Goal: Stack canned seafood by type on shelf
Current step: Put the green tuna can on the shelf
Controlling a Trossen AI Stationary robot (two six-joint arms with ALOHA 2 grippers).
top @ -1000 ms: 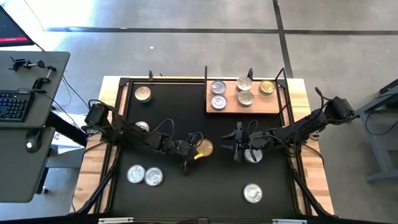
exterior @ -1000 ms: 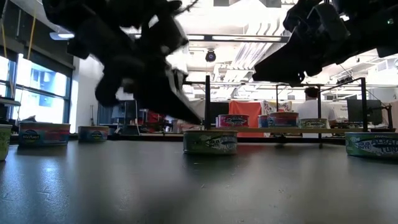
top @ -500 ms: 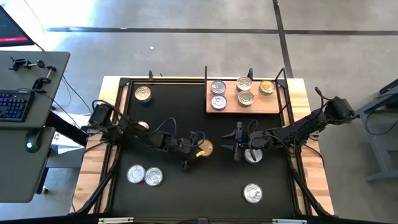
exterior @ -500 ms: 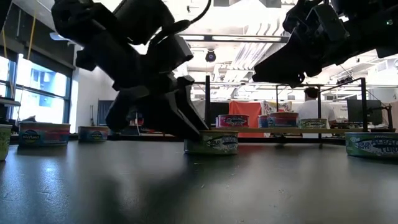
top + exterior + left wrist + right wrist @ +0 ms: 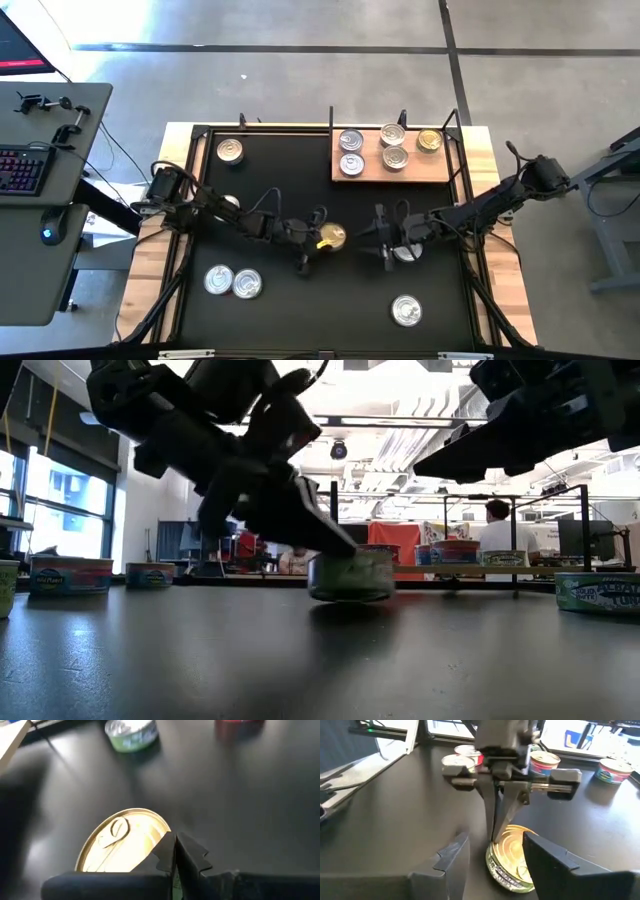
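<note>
Left gripper: the left gripper (image 5: 312, 247) is near the middle of the black surface (image 5: 300, 320); its two fingers are pressed together, and their tips pinch the rim of the gold-topped can (image 5: 331, 237), at the can's 8 o'clock edge in the high view. It holds the can between the fingers.
Gold-topped can: near the centre of the surface, held by the left gripper's tips. In the low view the can (image 5: 350, 576) looks tilted, with the dark fingers on its near top edge. In the left wrist view the gold lid (image 5: 122, 847) with its pull tab lies just beyond the closed fingertips (image 5: 170, 851).
Right gripper: the right gripper (image 5: 385, 240) hangs at 3 o'clock from the gold-topped can, close but apart from it. Its fingers stand open, and in the right wrist view (image 5: 492, 857) the can sits ahead between them, not gripped.
Can under right arm: a silver-topped can (image 5: 405, 252) lies partly hidden below the right arm.
Shelf: the wooden shelf (image 5: 440, 170) is at 1 o'clock from the centre, at the far edge of the surface; it carries five cans (image 5: 394, 146), four silver-topped and one gold-topped.
Other cans: one (image 5: 230, 151) at 10 o'clock by the far edge, two touching (image 5: 233, 282) at 8 o'clock, one (image 5: 406, 311) at 5 o'clock.
</note>
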